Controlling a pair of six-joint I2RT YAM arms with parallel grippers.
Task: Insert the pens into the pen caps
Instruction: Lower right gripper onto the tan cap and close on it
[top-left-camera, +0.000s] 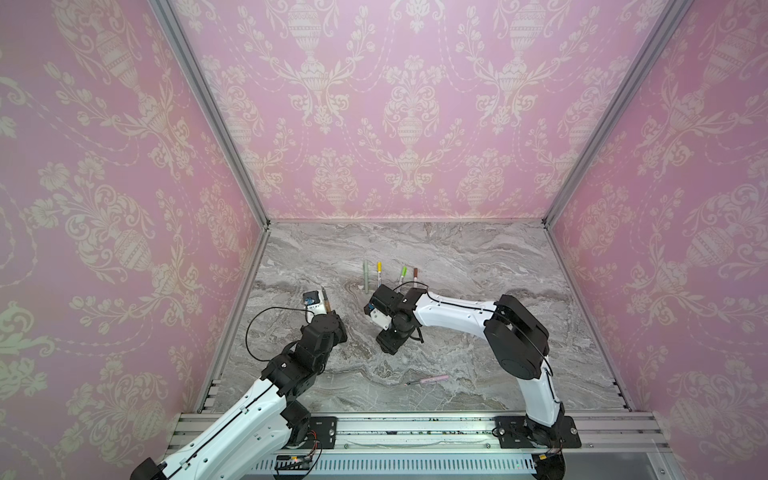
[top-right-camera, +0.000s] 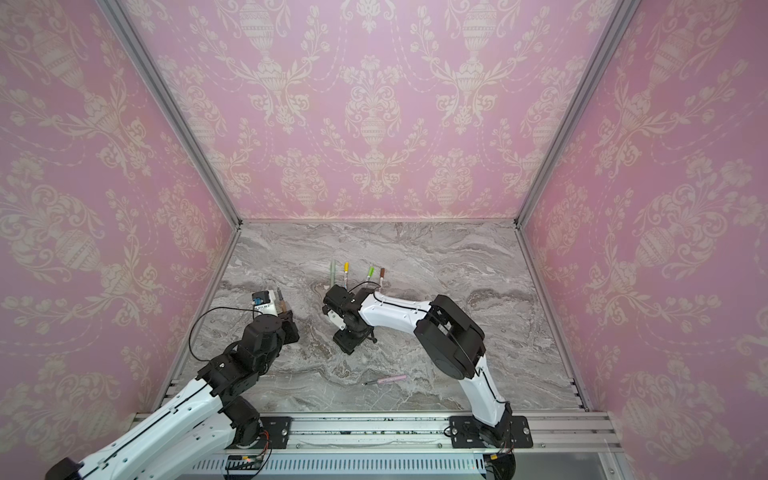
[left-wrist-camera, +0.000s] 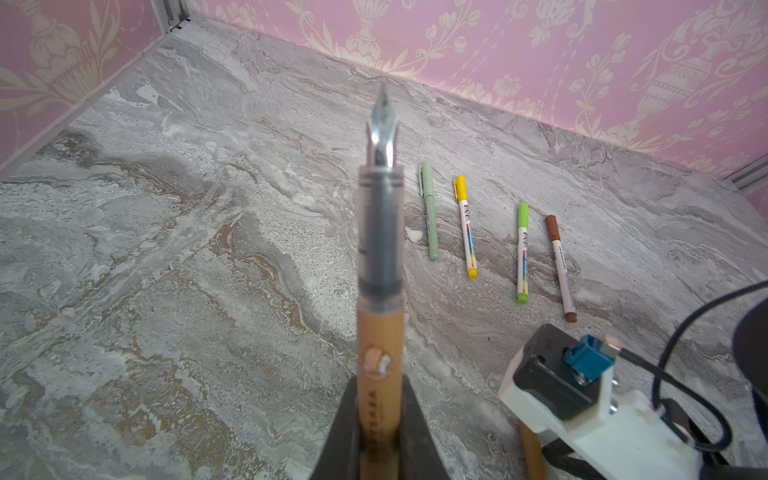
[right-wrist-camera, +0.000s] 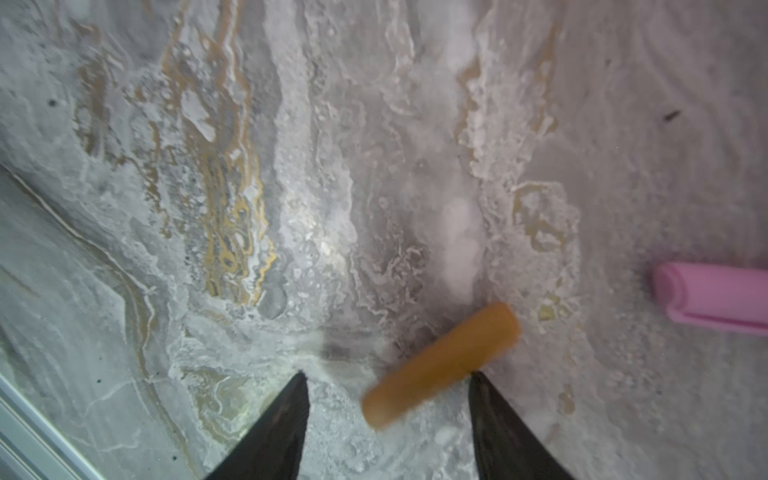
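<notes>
in a top view, the left gripper (top-left-camera: 328, 311) stands clenched on the tan pen (top-left-camera: 326, 303), nib raised toward the back wall. the right gripper (top-left-camera: 388, 345) hangs nose-down over the marble table (top-left-camera: 478, 266) near the middle. behind it four capped pens (top-left-camera: 379, 274) lie in a row, and the pink pen (top-left-camera: 428, 379) lies uncapped near the front edge. in the left wrist view, the tan pen (left-wrist-camera: 380, 324) is pinched low on its barrel, its metal nib bare and well clear of the jaws. in the right wrist view, the right gripper (right-wrist-camera: 388, 376) has its jaws apart, grasping nothing. the tan cap (right-wrist-camera: 440, 365) lies slantwise on the table between them, blurred, and the pink cap (right-wrist-camera: 715, 297) lies off to one side. we judge the step in hand is picking up the tan cap. to do it well, we turn the wrist so the jaws close squarely across the cap's width, centre it between them, grip away from its open end, and leave the mouth clear for the nib.
</notes>
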